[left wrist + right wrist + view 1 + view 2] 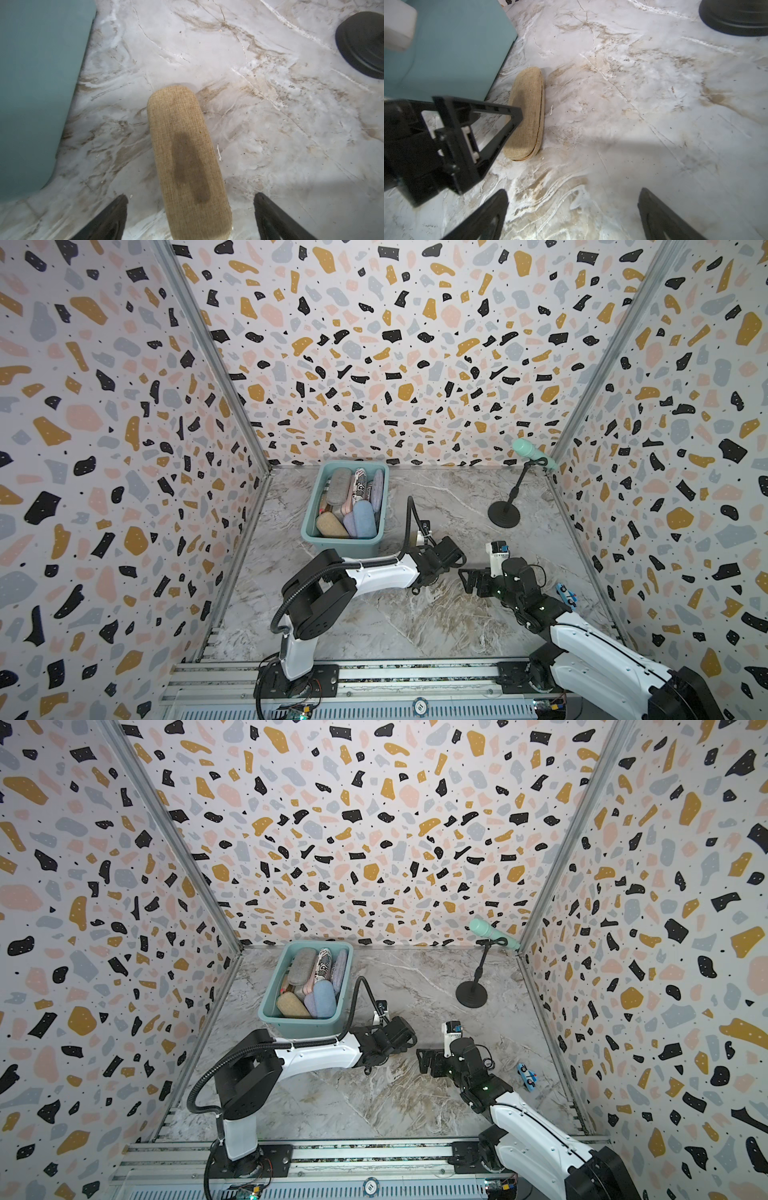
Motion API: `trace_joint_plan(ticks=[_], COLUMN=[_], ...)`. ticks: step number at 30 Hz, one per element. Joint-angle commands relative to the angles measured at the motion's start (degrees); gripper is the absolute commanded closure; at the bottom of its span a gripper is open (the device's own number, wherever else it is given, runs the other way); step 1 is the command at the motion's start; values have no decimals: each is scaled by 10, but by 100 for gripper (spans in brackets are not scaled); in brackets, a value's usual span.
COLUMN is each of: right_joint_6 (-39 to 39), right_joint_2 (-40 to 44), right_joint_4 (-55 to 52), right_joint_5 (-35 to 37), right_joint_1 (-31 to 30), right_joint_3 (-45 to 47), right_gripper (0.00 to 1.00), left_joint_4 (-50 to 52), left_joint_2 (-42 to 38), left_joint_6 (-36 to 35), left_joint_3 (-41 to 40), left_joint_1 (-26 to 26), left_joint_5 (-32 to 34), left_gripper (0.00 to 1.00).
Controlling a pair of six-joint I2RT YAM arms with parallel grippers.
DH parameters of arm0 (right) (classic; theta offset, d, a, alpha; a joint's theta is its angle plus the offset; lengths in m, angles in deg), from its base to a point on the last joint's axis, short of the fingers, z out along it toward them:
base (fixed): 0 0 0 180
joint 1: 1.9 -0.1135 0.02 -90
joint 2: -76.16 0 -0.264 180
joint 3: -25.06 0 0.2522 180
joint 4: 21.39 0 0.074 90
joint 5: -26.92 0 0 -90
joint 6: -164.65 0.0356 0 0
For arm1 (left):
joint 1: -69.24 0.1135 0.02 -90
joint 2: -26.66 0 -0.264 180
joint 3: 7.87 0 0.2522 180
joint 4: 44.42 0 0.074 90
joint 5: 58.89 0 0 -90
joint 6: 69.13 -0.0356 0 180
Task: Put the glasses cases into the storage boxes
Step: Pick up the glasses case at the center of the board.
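Note:
A tan fabric glasses case (pixel 182 145) lies flat on the marble table beside the teal storage box (pixel 31 83). My left gripper (pixel 190 196) hovers over the case's near end, open, its fingers wide on either side and clear of the fabric. The right wrist view shows the same tan case (pixel 527 116) next to the storage box (pixel 456 52), with a left finger (pixel 517 113) above it. My right gripper (pixel 573 190) is open over bare marble, just right of the left one in both top views (pixel 467 580) (pixel 426 1060). The storage box (pixel 345 545) holds several glasses cases (pixel 353 506).
A mint microphone (pixel 532 452) stands on a black round base (pixel 503 514) at the back right. A small blue toy car (pixel 527 1076) lies near the right wall beside my right arm. Patterned walls close in three sides.

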Motion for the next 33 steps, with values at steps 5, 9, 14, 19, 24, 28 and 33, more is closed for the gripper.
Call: trace_joint_plan(ticks=[5,9,14,19,24,28,33], right_joint_6=[-8,-8,-8,-8,-8,-9,-7], right_joint_2=[14,15,16,13,11,7,9], right_joint_4=[11,6,7,8,9,9,7], right_joint_5=[-5,-7,-8,-8,-10,-8,-4], right_joint_1=[3,4,5,4,4,4,5], right_joint_3=[3,1,0,0,0,0,1], right_gripper=[1,1,1,1,1,0,0], left_joint_4=[-64,-67,-58,-57,-44,-20,-7], left_joint_2=[15,33,60,74,81,101,124], left_joint_6=[13,-8,-35,-42,-60,-81,-102], left_joint_3=[-23,-8,19,28,38,59,76], left_joint_1=[38,44,50,57,64,72,76], left_joint_5=[-65,-71,-78,-81,-65,-58,-73], left_gripper=[14,15,15,17,21,24,27])
